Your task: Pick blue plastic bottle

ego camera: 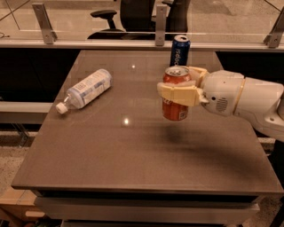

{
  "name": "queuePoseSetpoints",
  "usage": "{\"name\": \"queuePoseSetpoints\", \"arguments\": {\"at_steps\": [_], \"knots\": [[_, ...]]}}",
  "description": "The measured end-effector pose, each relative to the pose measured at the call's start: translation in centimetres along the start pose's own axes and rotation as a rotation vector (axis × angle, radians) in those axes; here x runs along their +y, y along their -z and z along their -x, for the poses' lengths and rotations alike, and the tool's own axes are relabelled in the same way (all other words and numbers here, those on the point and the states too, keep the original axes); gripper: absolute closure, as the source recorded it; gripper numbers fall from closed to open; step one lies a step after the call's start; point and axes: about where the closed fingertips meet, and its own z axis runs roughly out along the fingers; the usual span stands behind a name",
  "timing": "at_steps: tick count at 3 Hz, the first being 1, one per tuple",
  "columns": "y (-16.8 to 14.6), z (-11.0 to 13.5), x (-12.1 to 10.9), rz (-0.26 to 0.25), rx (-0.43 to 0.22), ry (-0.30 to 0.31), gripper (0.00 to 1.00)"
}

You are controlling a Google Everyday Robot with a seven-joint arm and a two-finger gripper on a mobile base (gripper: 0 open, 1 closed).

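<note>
The blue plastic bottle (86, 89) is clear with a pale blue-and-white label and a white cap. It lies on its side at the left of the brown table (133, 155), cap toward the front left. My gripper (175, 83) is right of centre, well to the right of the bottle. It is shut on a red soda can (175, 107) and holds it upright a little above the table, with a shadow below it.
A dark blue Pepsi can (179, 50) stands upright near the table's back edge, just behind the gripper. My white arm (248, 99) reaches in from the right. A rail with metal posts and an office chair (128, 13) lie beyond the table.
</note>
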Motion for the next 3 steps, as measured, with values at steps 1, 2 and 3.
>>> {"name": "queuePoseSetpoints", "arguments": {"at_steps": [1, 2, 3], "knots": [[0.6, -2.2, 0.6, -0.023, -0.022, -0.044, 1.0], [0.5, -3.7, 0.6, -0.032, -0.02, -0.069, 1.0], [-0.3, -5.1, 0.2, -0.043, -0.008, -0.072, 1.0]]}}
